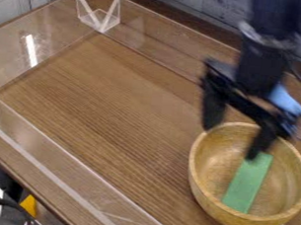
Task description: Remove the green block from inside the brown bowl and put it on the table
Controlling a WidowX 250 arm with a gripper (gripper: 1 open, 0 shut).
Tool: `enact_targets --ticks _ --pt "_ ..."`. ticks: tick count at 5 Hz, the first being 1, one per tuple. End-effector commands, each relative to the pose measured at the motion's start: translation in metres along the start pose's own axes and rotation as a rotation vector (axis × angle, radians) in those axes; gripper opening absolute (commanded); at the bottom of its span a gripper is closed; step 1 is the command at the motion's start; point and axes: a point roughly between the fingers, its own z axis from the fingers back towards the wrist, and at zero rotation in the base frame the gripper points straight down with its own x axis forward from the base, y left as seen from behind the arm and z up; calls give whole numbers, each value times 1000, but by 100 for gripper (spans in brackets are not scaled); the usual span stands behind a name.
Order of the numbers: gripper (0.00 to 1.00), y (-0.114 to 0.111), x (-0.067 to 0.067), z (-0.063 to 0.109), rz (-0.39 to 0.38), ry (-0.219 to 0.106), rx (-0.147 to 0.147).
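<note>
Wood-grain table (102, 90) with low clear walls. Near its right edge sits the bowl (213, 189), the block (249, 183) lying flat inside. Above the bowl's far rim hangs the gripper (237, 139), pointing down, fingers (212, 112) spread wide and empty, probably poised to descend. The block lies just below the right finger, apparently untouched.

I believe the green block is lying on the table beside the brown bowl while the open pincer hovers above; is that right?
Not quite: the green block lies inside the brown bowl, not beside it on the table. The camera view shows it resting on the bowl's floor. The rest holds: the pincer is open and hovers above the bowl.
</note>
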Motion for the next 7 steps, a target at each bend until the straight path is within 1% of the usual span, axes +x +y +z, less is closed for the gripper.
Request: enact_targets --ticks 1,2,3,4,5,6,7 --pt "100 -30 4 -13 -26 -33 -15" --pt "100 -21 1 -26 -27 -59 -16" --pt "100 0 -2 -24 -29 -69 -11" --pt "100 -2 9 -21 -11 -90 -11" --pt "100 -6 16 -20 2 -106 -12" --pt "100 -9 22 -18 20 -118 -14" --pt "100 -7 24 -24 21 -123 -18"
